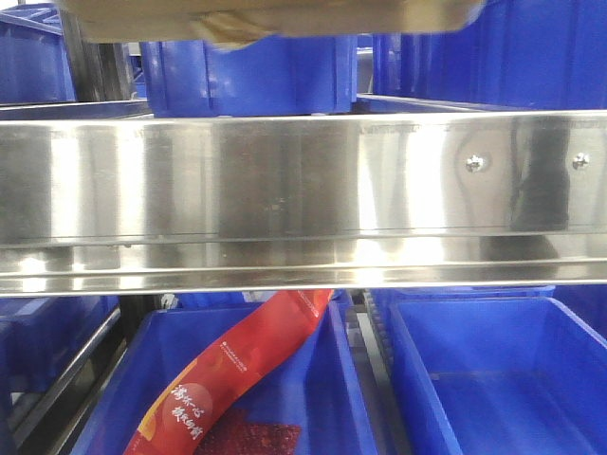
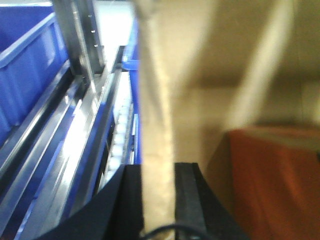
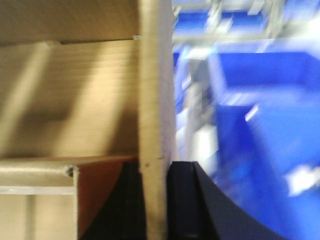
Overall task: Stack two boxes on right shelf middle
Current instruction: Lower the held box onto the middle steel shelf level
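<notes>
Front view: a tan corrugated cardboard box [image 1: 275, 17] is seen at the top edge, above the polished stainless-steel shelf lip [image 1: 285, 190] with two screw heads. Blue plastic bins [image 1: 474, 370] are seen below it; one holds a red printed packet [image 1: 237, 365].

Left wrist view: the left pincer [image 2: 159, 200] is clamped on the box's upright wall [image 2: 157, 125].

Right wrist view: the right pincer [image 3: 156, 200] is closed likewise on a box wall [image 3: 156, 100].
</notes>
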